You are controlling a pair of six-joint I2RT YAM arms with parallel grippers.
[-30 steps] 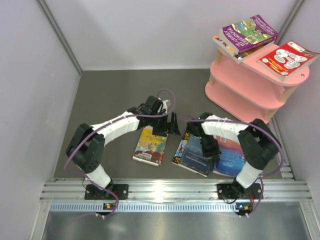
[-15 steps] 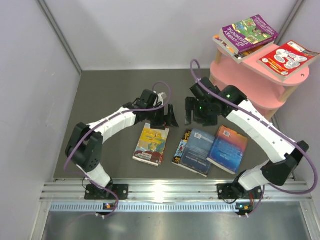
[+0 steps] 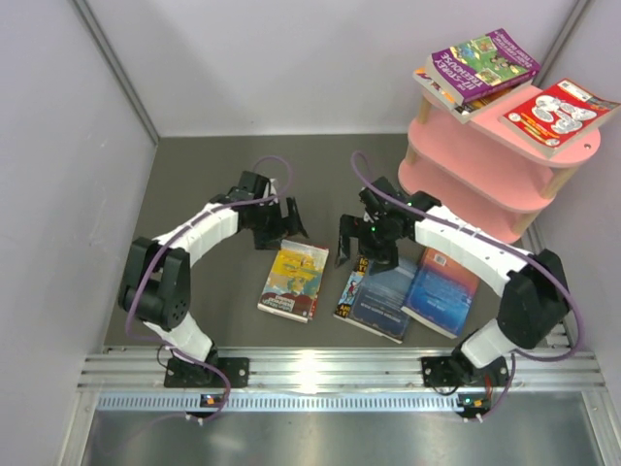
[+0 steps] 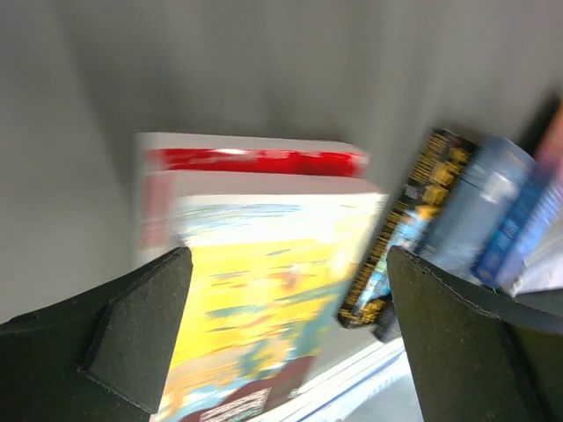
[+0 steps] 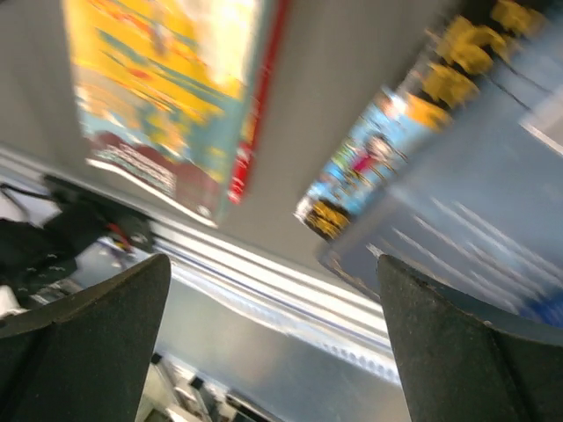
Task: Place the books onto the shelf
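The left end effector (image 3: pixel 278 227) hangs with its jaws spread wide and nothing in them, just past the far edge of the yellow paperback (image 3: pixel 294 280). That book lies flat on a red book. In the left wrist view its cover fills the space below and between the black fingers (image 4: pixel 132 338).

The right end effector (image 3: pixel 364 245) is just as wide and also empty. It sits over the far end of a black-and-yellow paperback (image 3: pixel 346 291), which pokes out on the left from under a blue-grey paperback (image 3: pixel 386 296). Against that book's right side lies a bright blue paperback with an orange patch (image 3: pixel 444 286). Whether the right fingers touch the pile I cannot tell.

The pink three-tier shelf (image 3: pixel 485 180) stands at the far right, well apart from both end effectors. Its top board carries a purple paperback (image 3: pixel 482 60) stacked on another book, and a red-and-white paperback (image 3: pixel 561 112) that overhangs the rim.
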